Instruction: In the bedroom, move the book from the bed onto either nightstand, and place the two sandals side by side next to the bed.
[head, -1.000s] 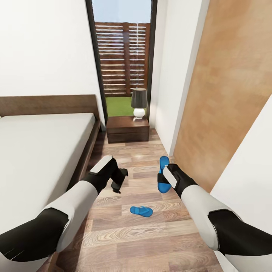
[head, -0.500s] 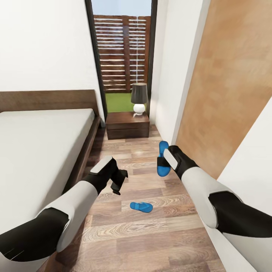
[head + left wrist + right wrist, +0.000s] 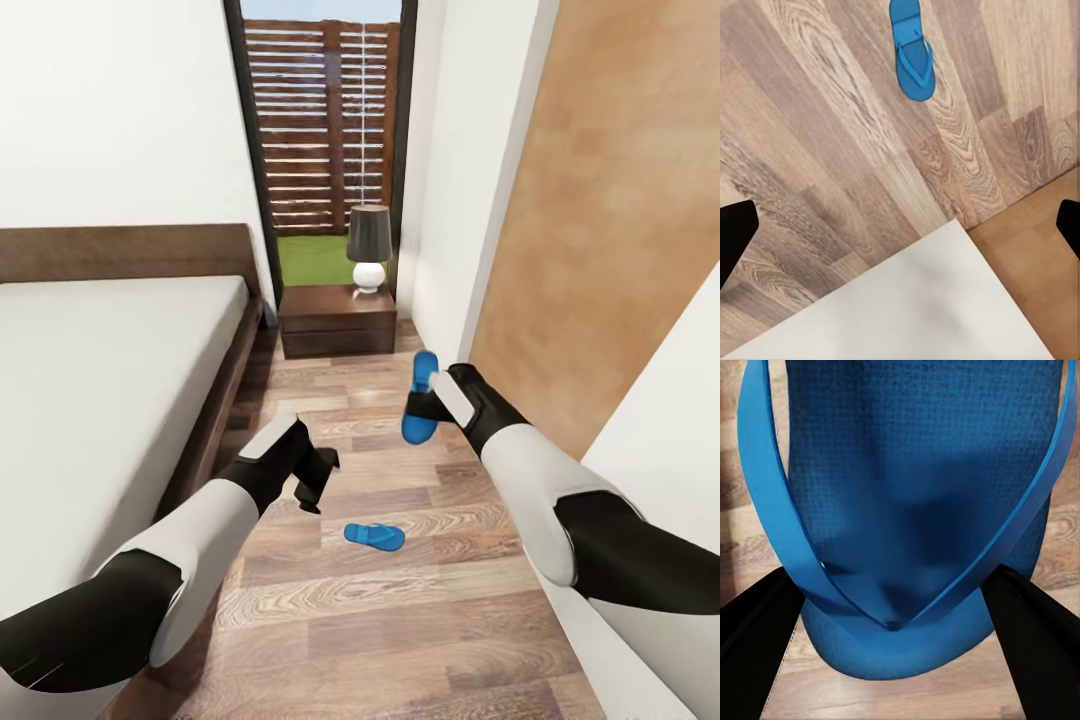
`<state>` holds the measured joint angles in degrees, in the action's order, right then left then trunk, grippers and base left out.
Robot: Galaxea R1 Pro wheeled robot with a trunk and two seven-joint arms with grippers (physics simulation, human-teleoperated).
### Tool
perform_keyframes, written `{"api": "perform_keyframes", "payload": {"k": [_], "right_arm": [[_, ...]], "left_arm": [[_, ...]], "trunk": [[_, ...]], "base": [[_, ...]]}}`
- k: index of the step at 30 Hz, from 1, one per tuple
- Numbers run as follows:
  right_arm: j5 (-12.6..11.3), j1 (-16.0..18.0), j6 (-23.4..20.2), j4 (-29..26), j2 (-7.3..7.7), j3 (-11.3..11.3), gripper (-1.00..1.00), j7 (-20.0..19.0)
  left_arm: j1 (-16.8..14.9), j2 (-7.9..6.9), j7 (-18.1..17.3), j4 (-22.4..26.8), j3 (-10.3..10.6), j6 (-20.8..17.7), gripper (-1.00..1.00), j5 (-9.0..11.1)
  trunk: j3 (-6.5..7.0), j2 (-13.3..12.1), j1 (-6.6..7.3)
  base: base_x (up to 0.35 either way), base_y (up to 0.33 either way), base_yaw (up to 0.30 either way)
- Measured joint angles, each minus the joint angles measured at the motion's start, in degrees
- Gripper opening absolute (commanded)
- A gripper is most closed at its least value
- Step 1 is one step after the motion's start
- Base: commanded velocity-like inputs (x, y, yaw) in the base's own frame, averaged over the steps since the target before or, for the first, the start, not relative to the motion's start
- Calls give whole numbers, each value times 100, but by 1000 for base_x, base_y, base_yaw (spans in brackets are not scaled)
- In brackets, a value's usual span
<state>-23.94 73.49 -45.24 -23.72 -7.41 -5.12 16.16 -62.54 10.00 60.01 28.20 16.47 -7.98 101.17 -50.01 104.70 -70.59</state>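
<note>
Bedroom floor (image 3: pixel 400 620) of brown planks runs from the head camera toward a nightstand (image 3: pixel 337 322), which stands just beside the bed (image 3: pixel 110 400) under a tall window and carries a lamp (image 3: pixel 369 248). Nearer than the nightstand, the right gripper (image 3: pixel 425 405) is closed on one blue sandal (image 3: pixel 419 398), held clear of the floor with its length pointing toward the nightstand. The other sandal (image 3: pixel 375 536) lies flat on the planks, farther from the nightstand and well apart from the bed. The left gripper (image 3: pixel 312 487) hovers beside the bed frame, holding nothing.

Left wrist camera: the lying sandal (image 3: pixel 913 49) on the planks, both black fingertips (image 3: pixel 735 229) spread wide apart with nothing between.

Right wrist camera: the gripped sandal (image 3: pixel 915 517) fills the frame, its toe strap meeting between the dark fingers (image 3: pixel 1035 645).
</note>
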Motion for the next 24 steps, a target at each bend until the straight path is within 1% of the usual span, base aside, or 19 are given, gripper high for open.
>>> {"api": "perform_keyframes", "payload": {"k": [7,19,24], "right_arm": [[-24,11,-2,-239,-3,-17,-100,-65],[-26,12,14,-281,-59,-48,-100,-75],[-21,12,19,-282,-63,-60,-100,-75]], "left_arm": [[-2,0,-105,-91,3,-1,100,2],[0,0,-136,-149,1,7,100,0],[-2,0,-139,-242,-1,10,100,-3]], "trunk": [[-190,281,-154],[-516,762,-418],[-624,963,-527]], "base": [[0,0,0],[0,0,0],[0,0,0]]}}
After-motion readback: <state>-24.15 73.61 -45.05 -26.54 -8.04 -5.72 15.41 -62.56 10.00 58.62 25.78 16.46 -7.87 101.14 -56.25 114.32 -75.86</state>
